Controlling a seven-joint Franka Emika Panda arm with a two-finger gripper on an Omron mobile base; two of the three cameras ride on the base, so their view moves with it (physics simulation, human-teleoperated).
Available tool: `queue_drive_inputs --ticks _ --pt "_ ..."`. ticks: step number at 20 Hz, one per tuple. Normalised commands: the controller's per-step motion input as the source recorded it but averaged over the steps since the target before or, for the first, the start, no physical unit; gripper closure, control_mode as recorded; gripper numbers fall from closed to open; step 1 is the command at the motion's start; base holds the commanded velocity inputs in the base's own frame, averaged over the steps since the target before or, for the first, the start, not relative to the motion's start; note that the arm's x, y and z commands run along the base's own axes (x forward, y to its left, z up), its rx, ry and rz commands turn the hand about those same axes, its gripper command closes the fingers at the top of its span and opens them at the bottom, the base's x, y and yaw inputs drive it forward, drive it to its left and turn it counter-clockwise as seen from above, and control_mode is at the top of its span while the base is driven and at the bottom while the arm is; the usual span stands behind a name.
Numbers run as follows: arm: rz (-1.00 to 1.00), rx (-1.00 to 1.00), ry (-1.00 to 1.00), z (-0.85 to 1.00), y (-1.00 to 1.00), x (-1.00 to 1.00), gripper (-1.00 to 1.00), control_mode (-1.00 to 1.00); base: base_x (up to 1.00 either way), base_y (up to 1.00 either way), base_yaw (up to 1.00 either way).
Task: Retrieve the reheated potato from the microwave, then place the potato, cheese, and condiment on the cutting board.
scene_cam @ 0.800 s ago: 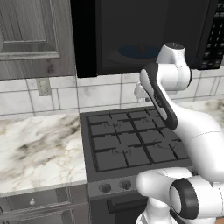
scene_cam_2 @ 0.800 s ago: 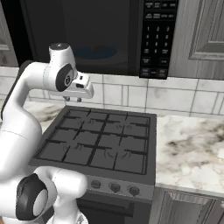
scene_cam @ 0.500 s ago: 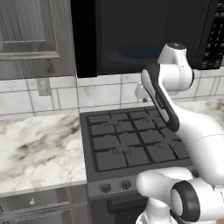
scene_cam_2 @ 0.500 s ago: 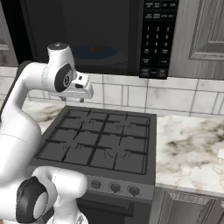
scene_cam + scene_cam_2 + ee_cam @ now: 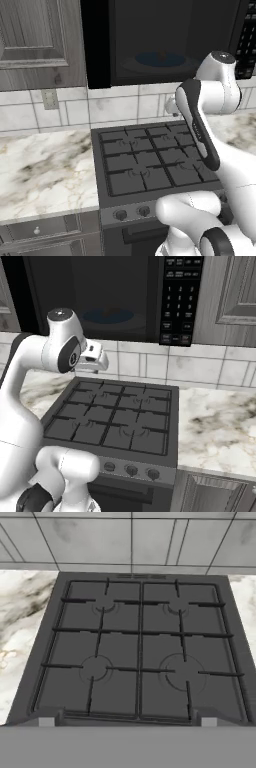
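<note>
The black microwave (image 5: pixel 150 30) (image 5: pixel 180 301) hangs above the stove with its door (image 5: pixel 95 45) shut. Inside it, a blue plate (image 5: pixel 160 59) (image 5: pixel 107 316) carries a small tan lump, the potato (image 5: pixel 161 53). My gripper (image 5: pixel 95 362) (image 5: pixel 127 722) hovers below the microwave, over the stove, pointing down. Its jaws stand wide apart with nothing between them. The cheese, the condiment and the cutting board are out of view.
A black gas stove (image 5: pixel 150 160) (image 5: pixel 115 416) (image 5: pixel 140 647) lies straight under the hand. Marble counter (image 5: pixel 45 170) (image 5: pixel 215 421) runs on both sides. Grey cabinets (image 5: pixel 30 40) (image 5: pixel 235 296) flank the microwave, and a tiled wall (image 5: pixel 130 542) stands behind.
The arm's upper joints have edged slightly to the right in the left base view. The hand stays over the stove, jaws open as before.
</note>
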Motion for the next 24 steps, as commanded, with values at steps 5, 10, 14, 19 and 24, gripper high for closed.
queue_drive_inputs --ticks 5,10,14,19,24 --pt "0.00 -0.02 -0.05 0.37 -0.36 -0.24 -1.00 -1.00 0.00 0.00 0.00" --pt "0.00 -0.05 -0.02 0.43 -0.41 -0.22 -1.00 -1.00 0.00 0.00 0.00" --pt "0.00 -0.05 -0.03 0.39 -0.42 -0.26 -1.00 -1.00 0.00 0.00 0.00" --pt "0.00 -0.07 -0.07 0.33 -0.39 -0.36 -1.00 -1.00 0.00 0.00 0.00" --pt "0.00 -0.05 -0.01 0.32 -0.40 -0.31 -1.00 -1.00 0.00 0.00 0.00"
